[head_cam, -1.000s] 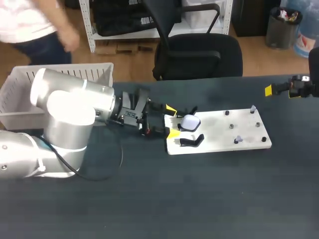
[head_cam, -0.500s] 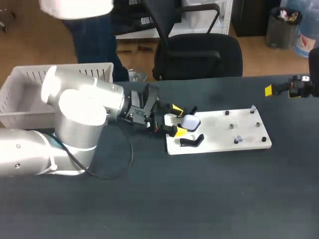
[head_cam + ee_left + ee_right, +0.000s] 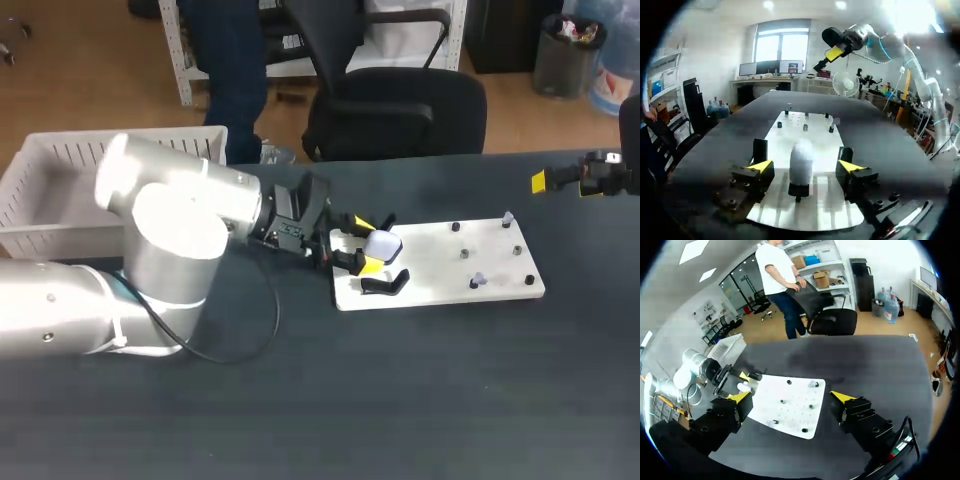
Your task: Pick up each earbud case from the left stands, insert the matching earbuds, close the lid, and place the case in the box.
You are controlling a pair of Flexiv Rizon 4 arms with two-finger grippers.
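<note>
A white earbud case [image 3: 381, 245] sits on a black stand at the left end of the white board [image 3: 440, 270]. My left gripper [image 3: 357, 246] straddles it. In the left wrist view the case [image 3: 801, 159] stands upright between the yellow-tipped fingers [image 3: 760, 166] with a gap on each side, so the left gripper [image 3: 805, 167] is open. Small pale earbuds [image 3: 508, 218] [image 3: 478, 280] rest on pegs at the board's right end. My right gripper [image 3: 585, 178] hovers open at the table's far right, well away from the board [image 3: 790, 410].
A second black stand [image 3: 385, 284] without a case is just in front of the first. The white slatted box [image 3: 60, 180] stands at the table's back left, behind my left arm. Dark tabletop spreads in front of the board.
My left gripper has slid right along the board until its fingers flank the white case, and they have narrowed a little. The right arm has stayed put.
</note>
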